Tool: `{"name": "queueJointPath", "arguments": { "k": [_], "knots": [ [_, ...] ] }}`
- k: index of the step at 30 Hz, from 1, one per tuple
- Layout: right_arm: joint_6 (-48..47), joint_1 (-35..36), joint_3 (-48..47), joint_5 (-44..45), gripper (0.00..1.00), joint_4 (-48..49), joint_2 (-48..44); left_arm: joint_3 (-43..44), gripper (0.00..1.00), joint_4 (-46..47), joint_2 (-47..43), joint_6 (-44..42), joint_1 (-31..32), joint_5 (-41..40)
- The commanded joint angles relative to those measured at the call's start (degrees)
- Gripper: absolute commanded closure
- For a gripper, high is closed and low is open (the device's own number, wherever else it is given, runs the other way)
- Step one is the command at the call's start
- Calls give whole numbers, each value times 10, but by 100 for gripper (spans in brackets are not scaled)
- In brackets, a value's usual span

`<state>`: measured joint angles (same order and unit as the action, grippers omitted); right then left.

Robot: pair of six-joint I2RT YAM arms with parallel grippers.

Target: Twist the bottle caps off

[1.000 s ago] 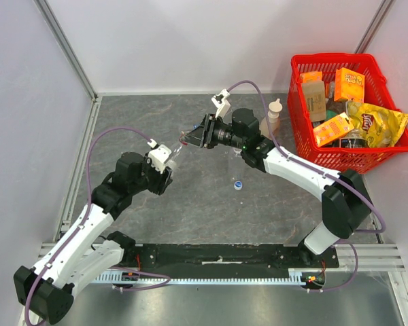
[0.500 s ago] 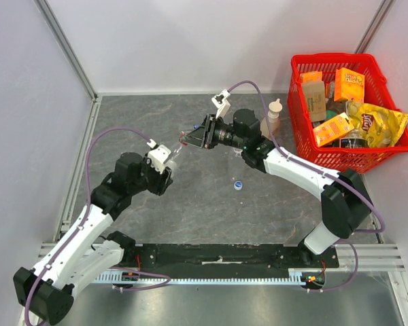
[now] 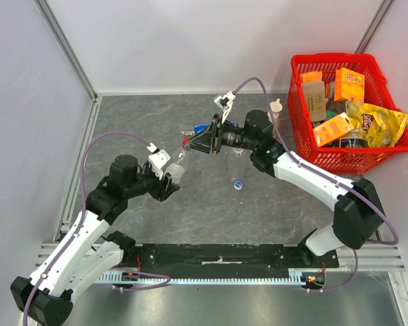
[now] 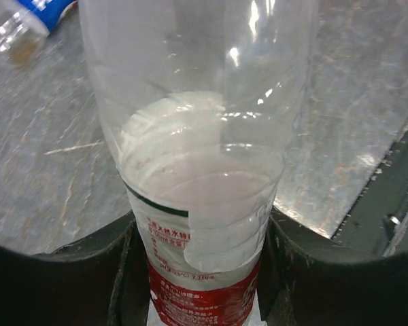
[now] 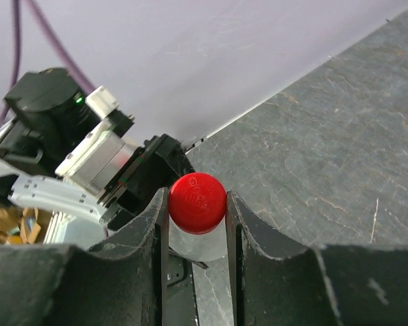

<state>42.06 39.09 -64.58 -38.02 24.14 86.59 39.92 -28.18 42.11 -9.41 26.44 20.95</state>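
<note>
Between the two arms, a little left of the table's [image 3: 136,115] middle, the red-label bottle [image 3: 179,160] is held tilted, its neck pointing far and right. The left gripper [image 3: 168,174] grips the lower body. In the left wrist view both fingers [image 4: 61,278] press against the bottle [image 4: 198,170] at its red label, parted by the width of the bottle. The clear wall above the label is empty and glints with light.

The right gripper [image 3: 192,143] reaches in from the right and is closed around the red cap [image 3: 185,142]. Seen from the right wrist, the cap [image 5: 197,202] sits on the neck, and a finger [image 5: 147,231] presses on each side of it (a narrow grip, only as wide as the cap). The left gripper [image 5: 146,178] shows just behind it.

A blue cap [image 3: 238,184] lies loose on the table, near and right of the held bottle and well apart from both grippers. The Pepsi bottle [image 3: 200,128] lies on its side just beyond the right gripper. Whether it has a cap on cannot be told.

At the far right stands a red basket [image 3: 296,102] full of packets, with a beige bottle [image 3: 275,114] upright just to its left.
</note>
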Motion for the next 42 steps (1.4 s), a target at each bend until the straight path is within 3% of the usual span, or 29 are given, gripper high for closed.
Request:
{"name": "queueJointPath", "arguments": {
  "k": [1,7,14,26,42],
  "knots": [
    [-69,10,3,-92,100,8,-45,6,75,51,-18,-7,6,164],
    [-103,11,12,-155,100,14,-85,16,75,63,-12,2,7,255],
    [-113,11,30,-231,100,39,-130,38,75,124,10,72,6,393],
    [-138,11,48,-272,100,56,-197,45,75,207,16,166,6,552],
    [-115,13,63,-308,100,118,-221,38,78,234,23,203,6,613]
  ]
}}
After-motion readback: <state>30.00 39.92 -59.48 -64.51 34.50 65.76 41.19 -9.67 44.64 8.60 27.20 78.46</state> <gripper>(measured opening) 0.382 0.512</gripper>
